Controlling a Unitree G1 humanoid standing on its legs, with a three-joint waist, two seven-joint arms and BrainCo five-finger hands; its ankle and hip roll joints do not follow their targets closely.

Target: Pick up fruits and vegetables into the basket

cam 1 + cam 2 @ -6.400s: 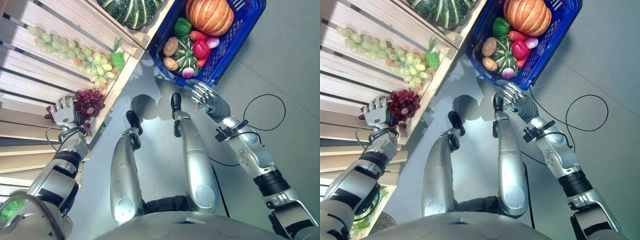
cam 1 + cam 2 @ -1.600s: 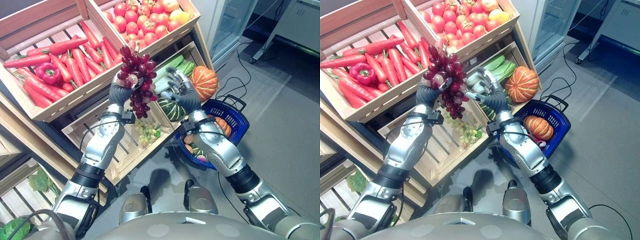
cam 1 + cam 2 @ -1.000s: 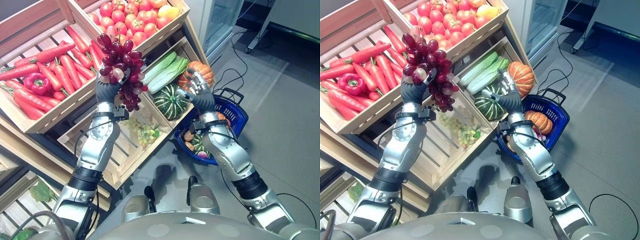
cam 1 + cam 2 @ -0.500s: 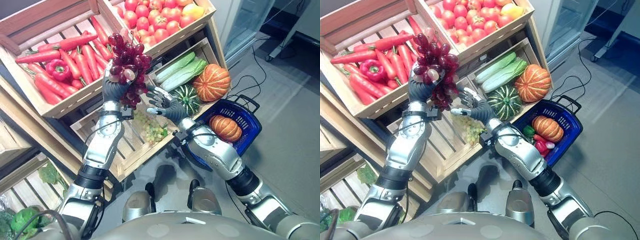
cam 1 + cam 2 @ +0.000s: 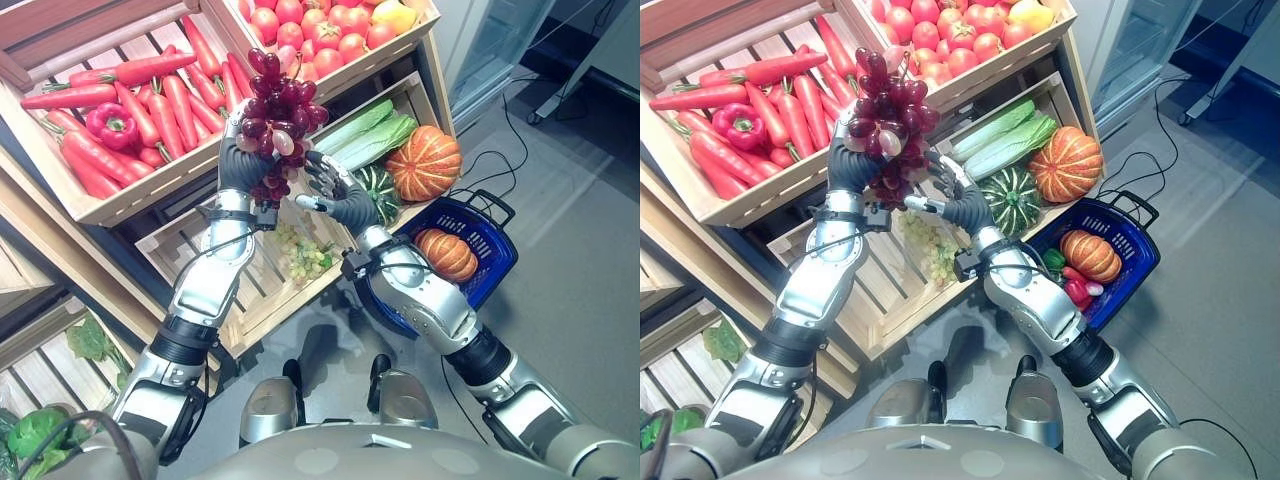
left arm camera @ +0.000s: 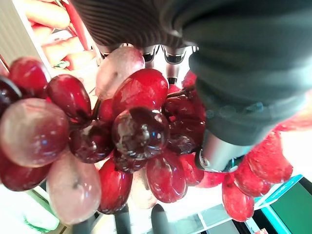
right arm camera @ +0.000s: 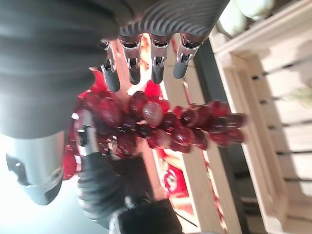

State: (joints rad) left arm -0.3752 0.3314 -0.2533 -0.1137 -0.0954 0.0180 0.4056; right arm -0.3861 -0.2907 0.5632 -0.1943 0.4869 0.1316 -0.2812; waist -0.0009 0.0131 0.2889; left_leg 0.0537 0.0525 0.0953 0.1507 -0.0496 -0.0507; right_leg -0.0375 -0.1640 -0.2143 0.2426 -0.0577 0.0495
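A bunch of dark red grapes [image 5: 277, 112] is held high in front of the shelves, with my left hand [image 5: 243, 168] shut on it from below. In the left wrist view the grapes [image 6: 140, 132] hang right against the palm. My right hand [image 5: 343, 203] is open with its fingers [image 7: 132, 68] straight, close beside the lower end of the bunch [image 7: 168, 123]; I cannot tell if it touches. The blue basket [image 5: 498, 276] stands on the floor to the lower right, holding an orange pumpkin [image 5: 446, 254] and other vegetables.
Wooden crates rise behind the hands: carrots with a red pepper [image 5: 111, 124], tomatoes [image 5: 312, 24], long green vegetables [image 5: 366, 134], an orange pumpkin [image 5: 424, 165] and a striped green squash [image 5: 1011, 201]. Green grapes [image 5: 303, 256] lie in the lower crate. Grey floor lies right of the basket.
The left hand took the red grapes from the low crate and lifted them high. Over the last half second the right hand came up closer to the bunch. The camera also shifted.
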